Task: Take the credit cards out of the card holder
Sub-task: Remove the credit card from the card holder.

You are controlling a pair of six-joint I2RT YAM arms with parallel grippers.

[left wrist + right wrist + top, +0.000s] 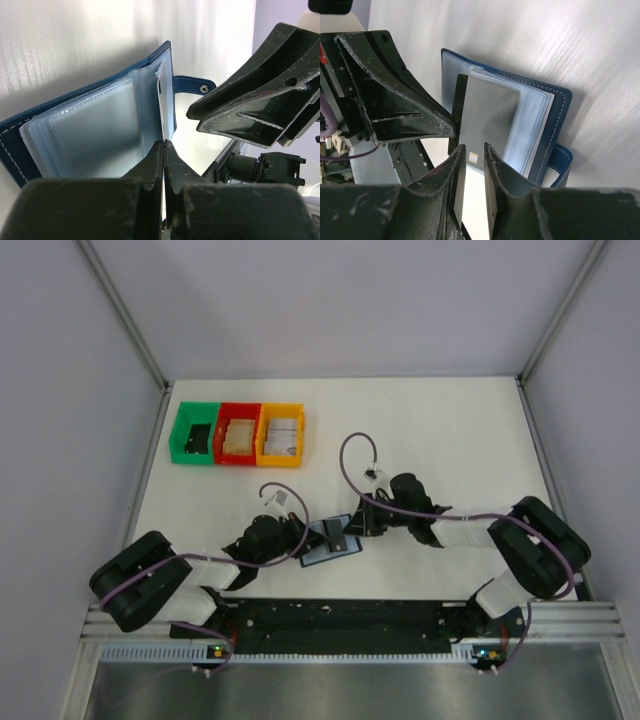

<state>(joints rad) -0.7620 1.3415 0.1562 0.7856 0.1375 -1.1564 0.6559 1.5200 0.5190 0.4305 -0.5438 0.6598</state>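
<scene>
One dark blue card holder (328, 543) lies open on the white table (450, 430), and both arms meet over it. Its clear plastic sleeves (95, 130) are fanned up from the cover. A blue strap (192, 84) with a metal snap sticks out from one edge of the holder. One silvery-grey credit card (487, 112) shows in front of the sleeves, with a small gold chip (472, 157) near its lower edge, and its upper part sits among the leaves of the holder. The left gripper (164, 146) reaches the holder from the holder's left side. Its jaws are pressed together on the edge of one thin leaf that stands upright. If this leaf is only a sleeve, or a sleeve with the card inside, I cannot tell. The right gripper (473, 152) reaches the holder from the holder's right side, with its two fingers a little apart. The chip end of the card shows in the gap behind them, and I do not see them pinching it. The tips of both grippers are just beside each other over the holder. Well behind the holder and to its left, three bins stand touching in a row: a green bin (193, 433), a red bin (238, 434) and an orange bin (281, 434), each with some small things inside.
</scene>
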